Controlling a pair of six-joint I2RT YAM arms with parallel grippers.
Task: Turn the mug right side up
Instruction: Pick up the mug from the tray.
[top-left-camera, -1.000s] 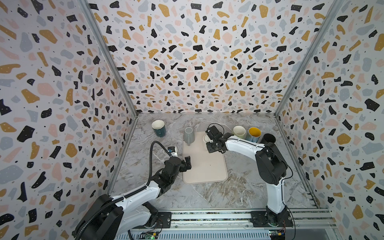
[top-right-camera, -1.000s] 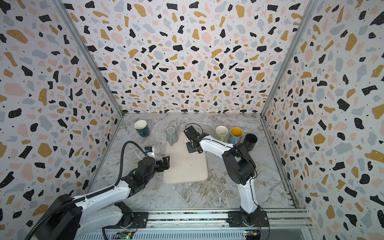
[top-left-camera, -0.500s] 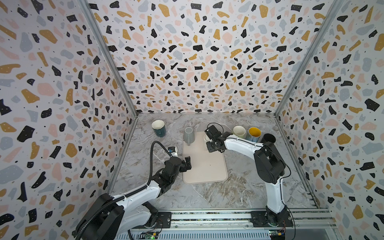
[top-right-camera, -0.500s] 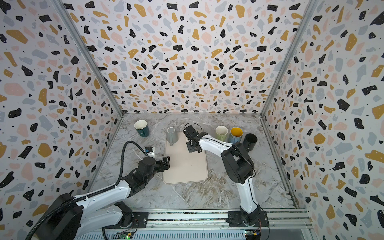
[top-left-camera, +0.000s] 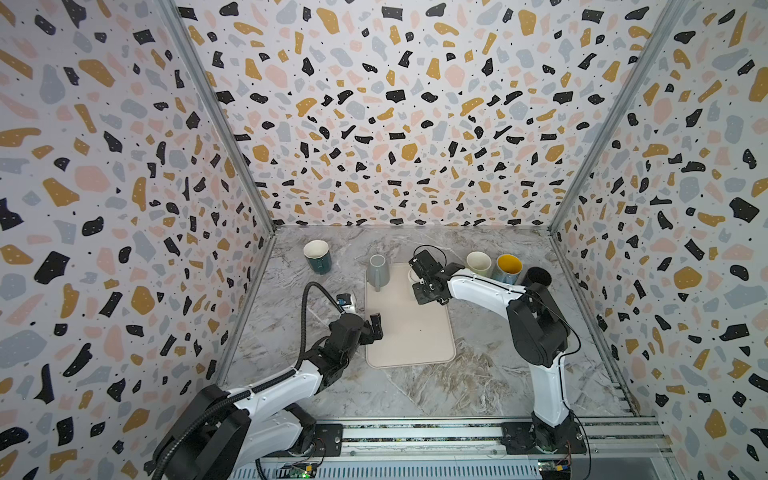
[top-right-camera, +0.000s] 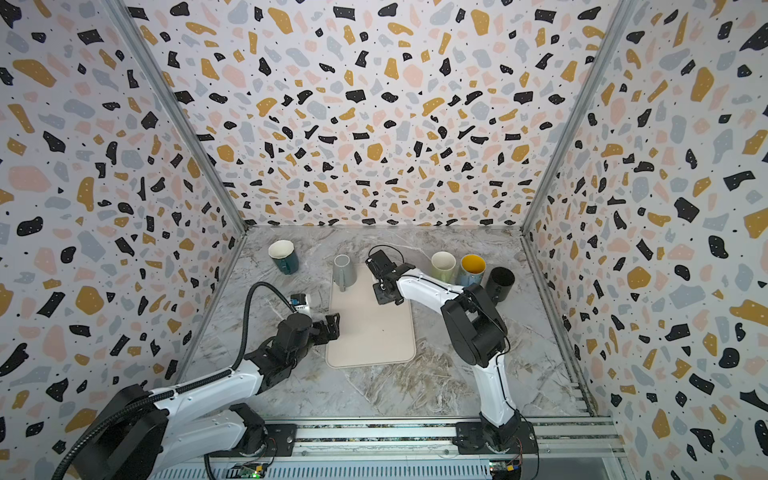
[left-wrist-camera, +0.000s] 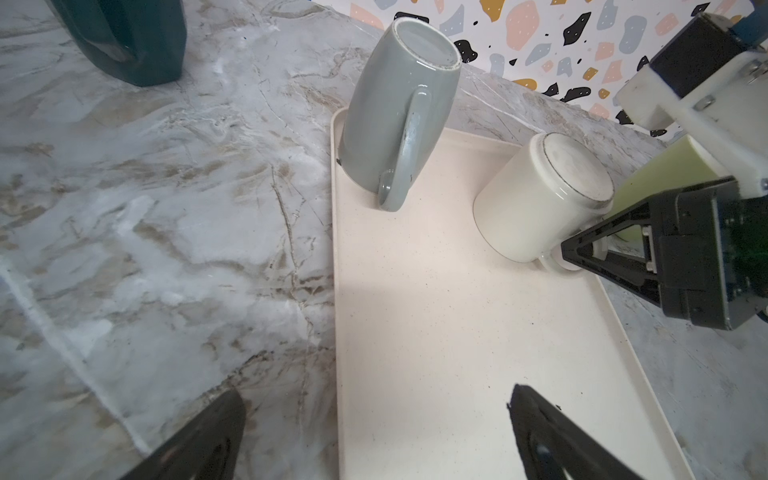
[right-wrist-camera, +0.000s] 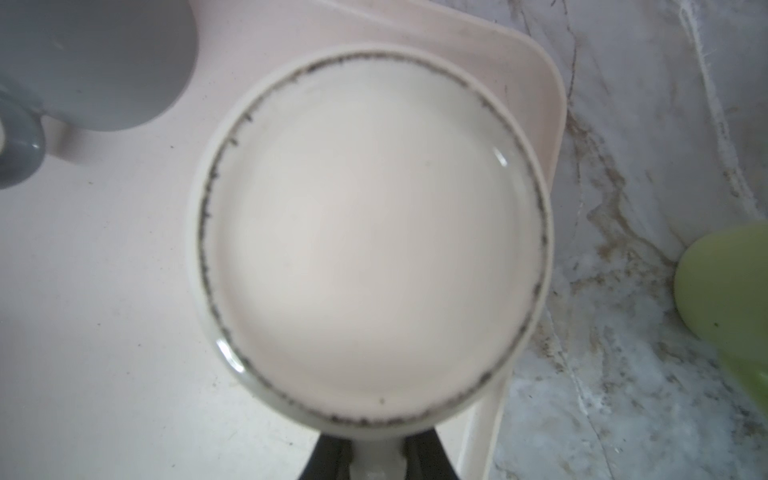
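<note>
step: grasp made, flip not yet started. You have the right gripper (left-wrist-camera: 575, 253) pinched on the handle of the cream mug (left-wrist-camera: 544, 195), which sits base-up on the tray.
target: cream mug stands upside down at the far right corner of the beige tray (top-left-camera: 409, 328); right wrist view looks straight down onto its base ring (right-wrist-camera: 370, 232), handle between the jaws at the frame edge.
right tool: narrow, clamped on the mug handle (right-wrist-camera: 378, 461).
left tool: left gripper (top-left-camera: 376, 326) spread wide, holding nothing, hovering at the tray's near left edge.
neighbours: grey mug (top-left-camera: 377, 271), also inverted, at the tray's far left corner; pale green mug (top-left-camera: 478, 263), yellow-lined mug (top-left-camera: 508, 268) and black cup (top-left-camera: 536, 279) upright on the table just beside the tray; teal mug (top-left-camera: 318, 257) well apart on the left.
next move: you probably need to lift clear of the tray before rolling the wrist, else the rim will likely catch the tray lip.
risk: handle-only grip, so the mug may swing while rotating. Keep the swing away from the pale green mug.
</note>
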